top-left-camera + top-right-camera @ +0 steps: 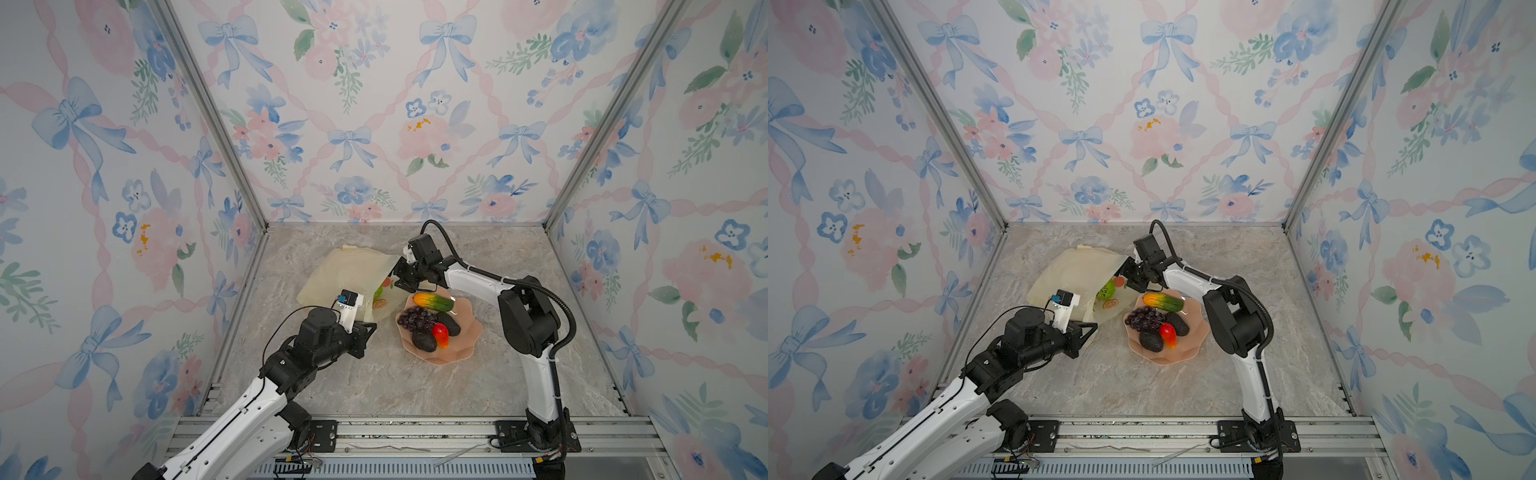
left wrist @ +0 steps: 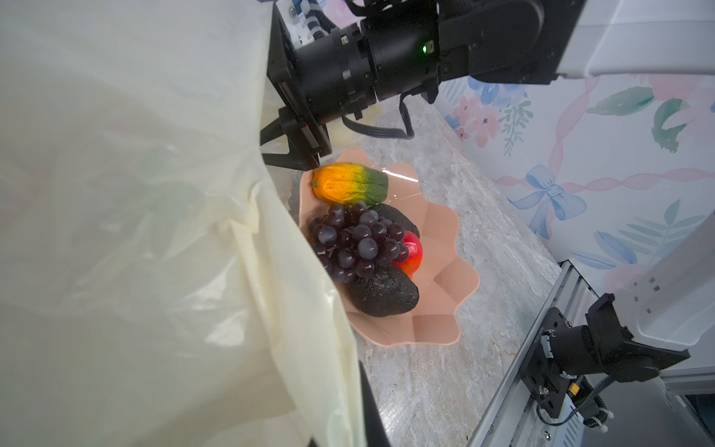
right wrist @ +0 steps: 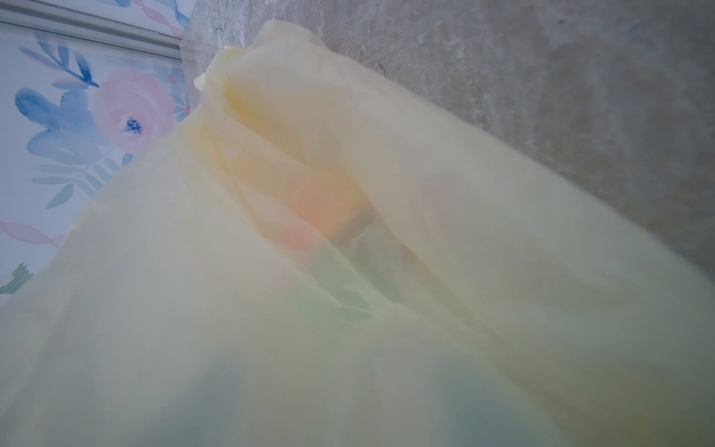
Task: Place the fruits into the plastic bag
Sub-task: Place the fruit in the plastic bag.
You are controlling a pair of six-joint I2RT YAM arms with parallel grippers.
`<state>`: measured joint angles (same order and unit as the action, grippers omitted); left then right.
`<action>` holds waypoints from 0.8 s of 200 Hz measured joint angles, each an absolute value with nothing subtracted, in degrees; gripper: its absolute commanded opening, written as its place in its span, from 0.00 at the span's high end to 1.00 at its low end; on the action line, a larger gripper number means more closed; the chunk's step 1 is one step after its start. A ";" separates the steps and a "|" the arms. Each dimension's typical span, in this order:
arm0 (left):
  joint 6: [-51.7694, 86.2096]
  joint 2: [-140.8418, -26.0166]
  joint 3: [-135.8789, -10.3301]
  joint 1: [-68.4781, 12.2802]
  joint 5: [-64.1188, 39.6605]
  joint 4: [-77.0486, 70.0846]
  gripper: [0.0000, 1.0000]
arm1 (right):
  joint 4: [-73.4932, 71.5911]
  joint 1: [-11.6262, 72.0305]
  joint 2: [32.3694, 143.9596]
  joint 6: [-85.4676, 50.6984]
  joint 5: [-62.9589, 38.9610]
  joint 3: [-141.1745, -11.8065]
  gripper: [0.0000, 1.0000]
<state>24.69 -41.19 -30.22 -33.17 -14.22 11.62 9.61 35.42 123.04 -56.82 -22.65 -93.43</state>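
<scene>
The left gripper (image 1: 368, 328) is pinching the plastic bag (image 1: 340, 274) shut-jawed at mid-desk (image 1: 415, 386), while the right gripper (image 1: 400, 277) is gaping wide at its mouth. A bunch of green grapes (image 1: 1108, 289) is lying inside, with the other fruits (image 1: 417, 318) sitting on the pink dish (image 1: 469, 332) to the right.

Robot test booth dressed up as a cosy room

Floral wallpaper panels (image 1: 374, 104) line three sides, but bare aluminium posts (image 1: 216, 124) frame them. Two cabled robot arms (image 1: 245, 419) are bolted to a slotted metal rail (image 1: 415, 432) along the front of a marble-look surface (image 1: 374, 386) set with glossy toy fruits (image 1: 419, 318): a lab rig, not a home.
</scene>
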 measured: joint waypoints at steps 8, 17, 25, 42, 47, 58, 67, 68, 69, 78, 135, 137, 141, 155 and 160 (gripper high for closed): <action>24.69 -41.19 -30.22 -33.17 -14.22 11.62 1.00 | 9.61 35.42 123.02 -56.80 -22.65 -93.43 0.16; 24.69 -41.19 -30.22 -33.17 -14.24 11.62 1.00 | 9.61 35.42 123.04 -56.80 -22.65 -93.43 0.16; 24.69 -41.19 -30.22 -33.17 -14.22 11.62 1.00 | 9.61 35.42 123.02 -56.80 -22.65 -93.43 0.16; 24.69 -41.19 -30.22 -33.17 -14.22 11.62 1.00 | 9.63 35.42 123.02 -56.60 -22.65 -93.41 0.16; 24.69 -41.19 -30.22 -33.17 -14.22 11.62 1.00 | 9.63 35.42 122.96 -56.55 -22.65 -93.41 0.16; 24.69 -41.19 -30.22 -33.17 -14.22 11.62 1.00 | 9.87 35.42 122.76 -56.34 -22.65 -93.36 0.16; 24.69 -41.19 -30.22 -33.17 -14.24 11.62 1.00 | 10.26 35.44 122.39 -56.03 -22.63 -93.27 0.16; 24.69 -41.19 -30.22 -33.17 -14.24 11.62 1.00 | 10.28 35.46 122.34 -55.99 -22.63 -93.27 0.16; 24.69 -41.19 -30.22 -33.17 -14.24 11.62 1.00 | 10.35 35.46 122.28 -55.92 -22.65 -93.23 0.16; 24.69 -41.19 -30.22 -33.17 -14.24 11.62 1.00 | 10.79 35.48 121.69 -55.53 -22.63 -93.08 0.16; 24.69 -41.19 -30.22 -33.17 -14.24 11.62 1.00 | 16.88 37.30 113.58 -50.50 -22.44 -91.79 0.16; 24.69 -41.19 -30.22 -33.17 -14.24 11.62 1.00 | 17.12 37.36 113.23 -50.30 -22.44 -91.74 0.16; 24.69 -41.19 -30.22 -33.17 -14.24 11.62 1.00 | 17.80 37.60 112.46 -49.69 -22.24 -91.61 0.16; 24.69 -41.15 -30.22 -33.17 -14.24 11.62 1.00 | 19.94 38.24 109.71 -47.83 -21.71 -90.89 0.16; 24.69 -41.08 -30.22 -33.17 -14.22 11.62 1.00 | 20.71 38.41 108.68 -47.20 -21.39 -90.48 0.16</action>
<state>24.69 -41.08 -30.22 -33.17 -14.22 11.62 20.71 38.41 108.68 -47.20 -21.39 -90.48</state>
